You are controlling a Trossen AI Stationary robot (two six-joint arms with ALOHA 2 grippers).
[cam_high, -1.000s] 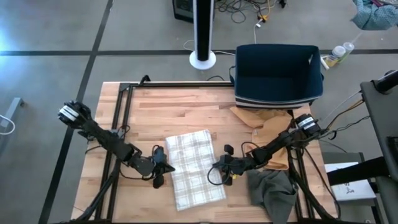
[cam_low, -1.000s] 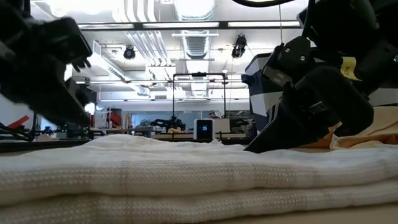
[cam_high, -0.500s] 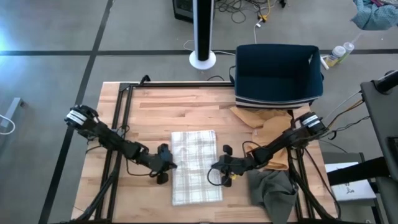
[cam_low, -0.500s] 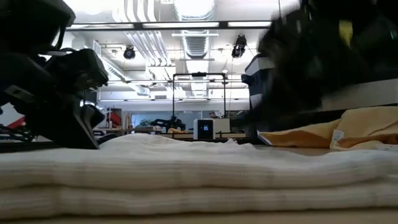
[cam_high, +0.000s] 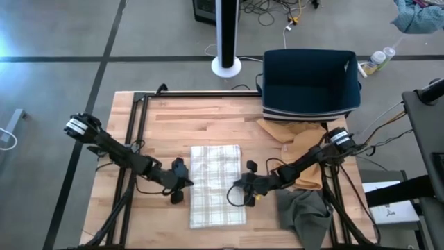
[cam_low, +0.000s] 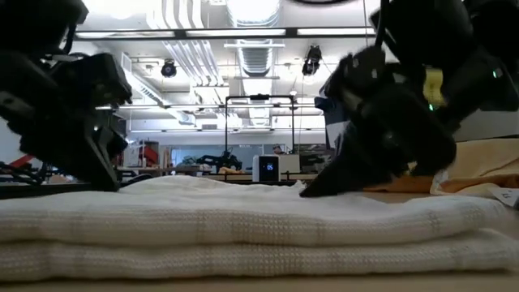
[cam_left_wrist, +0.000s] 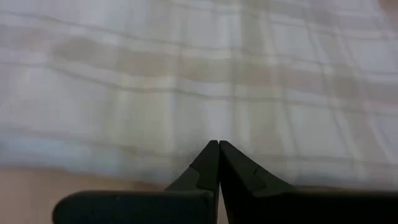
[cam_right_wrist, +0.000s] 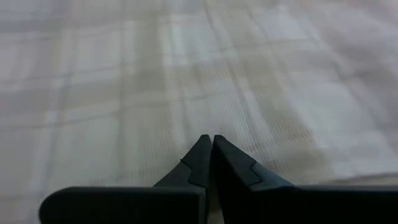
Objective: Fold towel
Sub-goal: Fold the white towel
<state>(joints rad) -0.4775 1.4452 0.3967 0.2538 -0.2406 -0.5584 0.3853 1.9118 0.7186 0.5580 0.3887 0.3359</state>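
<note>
The left gripper [cam_high: 182,182] sits low on the light wooden table [cam_high: 173,118], fingers pressed together on nothing, tip just beside the left edge of the white plaid cloth towel [cam_high: 218,185]. The towel lies folded near the table's middle, between both arms. The right gripper [cam_high: 241,187], likewise pinched together and empty, nudges the towel's right edge.

From here, I'd worry that shut fingers pushing inward could bunch the layers or skew the stack rather than square it.

The towel's long axis runs from the far side toward the near edge, tilted only slightly, short ends facing front and back.
</note>
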